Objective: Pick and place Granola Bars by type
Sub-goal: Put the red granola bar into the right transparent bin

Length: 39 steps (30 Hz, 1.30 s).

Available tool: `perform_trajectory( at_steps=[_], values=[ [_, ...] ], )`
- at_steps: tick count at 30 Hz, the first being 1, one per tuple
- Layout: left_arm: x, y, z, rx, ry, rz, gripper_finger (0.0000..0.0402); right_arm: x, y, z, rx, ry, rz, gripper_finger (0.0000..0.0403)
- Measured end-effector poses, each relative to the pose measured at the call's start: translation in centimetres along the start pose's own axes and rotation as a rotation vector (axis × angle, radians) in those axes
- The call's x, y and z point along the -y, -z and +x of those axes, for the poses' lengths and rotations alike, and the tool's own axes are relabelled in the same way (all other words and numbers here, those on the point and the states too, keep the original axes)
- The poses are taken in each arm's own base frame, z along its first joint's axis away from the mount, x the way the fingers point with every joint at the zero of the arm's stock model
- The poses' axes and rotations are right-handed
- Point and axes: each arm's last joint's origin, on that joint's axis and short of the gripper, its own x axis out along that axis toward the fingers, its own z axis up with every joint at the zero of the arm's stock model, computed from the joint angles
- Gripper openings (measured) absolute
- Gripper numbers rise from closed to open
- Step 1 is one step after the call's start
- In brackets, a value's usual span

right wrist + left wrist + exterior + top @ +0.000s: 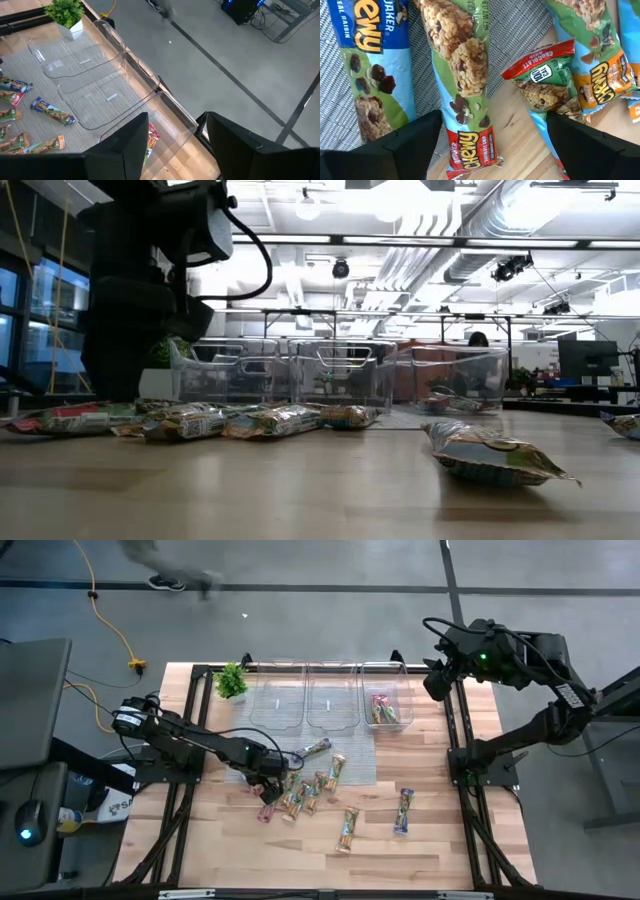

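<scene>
Now we see the left claw (pixel 268 783) open, low over the Chewy granola bars (pixel 300 792) piled mid-counter (pixel 430 840). Wrappers look light, slick, crinkly; we'd pinch one across its middle. Right claw (pixel 436 683) open above the rightmost bin (pixel 386 710).

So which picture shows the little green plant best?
The right wrist view: the plant shows whole in its white pot. The high view shows it tiny; the low view partly hides it behind the arm; the left wrist view misses it.

I see open bench (pixel 200 840) across the lower left of the frame; bars (pixel 300 795) crowd the centre under my left pincer (pixel 262 783), and three bins (pixel 330 700) block the upper middle.
</scene>
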Motion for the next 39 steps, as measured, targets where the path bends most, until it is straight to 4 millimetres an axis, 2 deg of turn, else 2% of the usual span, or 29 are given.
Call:
perform_trajectory(
  at_steps=[5, 16, 23, 31, 39],
  values=[
    [-0.1, 0.0, 0.0, 0.001, -0.008, 0.0, 0.0343, 0.0, 0.0, 0.0, 0.0, 0.0, -0.001, 0.0188],
    [-0.2, 0.1, 0.1, -0.011, -0.023, -0.006, 0.0225, 0.0, 0.0, 0.0, 0.0, 0.0, 0.0, 0.0188],
    [-0.2, 0.1, 0.1, -0.02, -0.01, -0.006, 0.0173, 0.0, 0.0, 0.0, 0.0, 0.0, -0.001, 0.0188],
    [0.2, 0.0, -0.1, -0.049, 0.028, -0.004, 0.0143, 0.0, 0.0, 0.0, 0.0, 0.0, -0.007, 0.0188],
    [1.8, -1.2, -2.4, -0.01, 0.043, 0.056, 0.0128, 0.0, 0.0, 0.0, 0.001, 0.004, -0.01, 0.0188]
  ],
)
